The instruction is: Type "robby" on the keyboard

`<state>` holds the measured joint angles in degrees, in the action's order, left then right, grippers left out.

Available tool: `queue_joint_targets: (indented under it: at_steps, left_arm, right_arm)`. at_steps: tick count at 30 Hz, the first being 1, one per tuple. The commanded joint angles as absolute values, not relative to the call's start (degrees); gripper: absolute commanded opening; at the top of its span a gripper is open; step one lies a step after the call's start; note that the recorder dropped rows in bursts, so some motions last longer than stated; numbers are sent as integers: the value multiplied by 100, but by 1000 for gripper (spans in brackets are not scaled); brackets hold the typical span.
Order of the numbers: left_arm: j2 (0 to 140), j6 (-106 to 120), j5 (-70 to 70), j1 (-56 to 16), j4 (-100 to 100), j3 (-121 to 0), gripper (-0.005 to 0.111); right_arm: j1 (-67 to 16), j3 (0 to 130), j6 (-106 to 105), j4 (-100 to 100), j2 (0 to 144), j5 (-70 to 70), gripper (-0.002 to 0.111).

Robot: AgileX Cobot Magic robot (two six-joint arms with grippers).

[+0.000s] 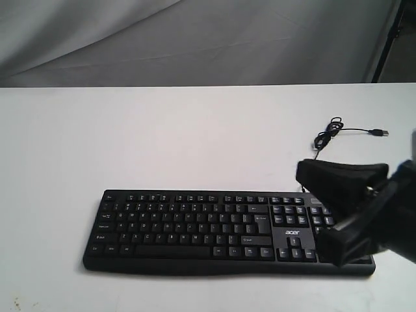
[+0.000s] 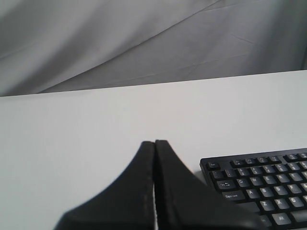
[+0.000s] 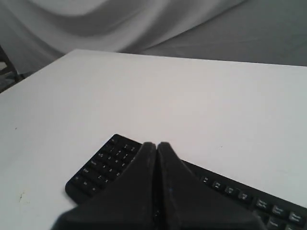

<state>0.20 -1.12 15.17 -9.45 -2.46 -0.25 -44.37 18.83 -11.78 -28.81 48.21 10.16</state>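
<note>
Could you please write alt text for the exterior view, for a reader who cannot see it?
A black full-size keyboard lies on a white table, and the right gripper hangs in front of its number-pad end, hiding part of it. The thin black cable lies loose on the table behind, with a grey cloth backdrop beyond.
</note>
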Motion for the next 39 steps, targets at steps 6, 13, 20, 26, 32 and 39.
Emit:
queue_joint_targets:
  at_steps: [6, 13, 20, 26, 32, 39]
  left_arm:
    - [0, -128, 1476, -982, -274, 0, 0]
    - [0, -128, 1476, -982, -274, 0, 0]
    - [0, -128, 1476, -982, -274, 0, 0]
    - [0, -128, 1476, -982, -274, 0, 0]
    - [0, -128, 1476, -982, -274, 0, 0]
    - [0, -128, 1476, -982, -274, 0, 0]
  right_arm:
    - [-3835, 579, -1682, -3385, 3295, 2684, 0]
    - [-1967, 747, -1453, -2481, 2700, 981, 0]
    - [-1584, 419, -1453, -2539, 1698, 592, 0]
    - [-1584, 0, -1453, -2617, 1361, 710, 0]
    - [-1597, 0, -1453, -2617, 1361, 723, 0]
    - [-1430, 0, -263, -971, 1361, 228, 0]
